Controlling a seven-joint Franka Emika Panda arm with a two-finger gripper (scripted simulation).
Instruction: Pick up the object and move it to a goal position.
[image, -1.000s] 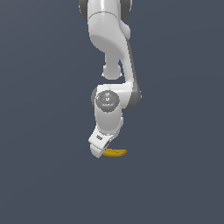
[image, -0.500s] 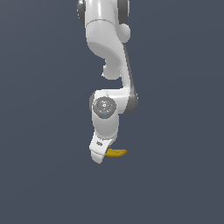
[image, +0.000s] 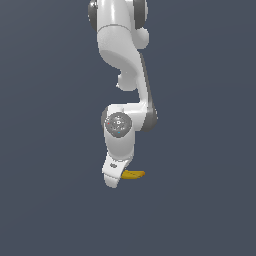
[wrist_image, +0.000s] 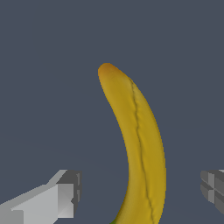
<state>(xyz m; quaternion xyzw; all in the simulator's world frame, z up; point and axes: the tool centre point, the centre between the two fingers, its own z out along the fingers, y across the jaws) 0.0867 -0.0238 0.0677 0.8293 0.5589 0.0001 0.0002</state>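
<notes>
- Lower now than a second ago, the pincer (image: 114, 181) has sunk toward the banana (image: 134, 174), and the arm's elbow joint (image: 119, 124) has dropped with it; the banana itself has not shifted.
- From the wrist view, the pincer is spread wide: one finger (wrist_image: 61, 197) sits to one side of the fruit and the other finger (wrist_image: 213, 186) well off on the far side, neither touching the peel.
- Between those fingers lies the banana, curved, yellow, with its brownish end pointing away from the pincer and a hint of green at the near end, which is cut off by the frame's edge.
- In the exterior view, the banana pokes out from behind the pincer toward that view's right, resting on the plain grey tabletop (image: 200, 210).
- My read: the descent is about finished and the fruit is straddled but not yet gripped, so closing the fingers looks like the next step.
- No goal marker shows in either view, so I cannot tell where the banana must go.
</notes>
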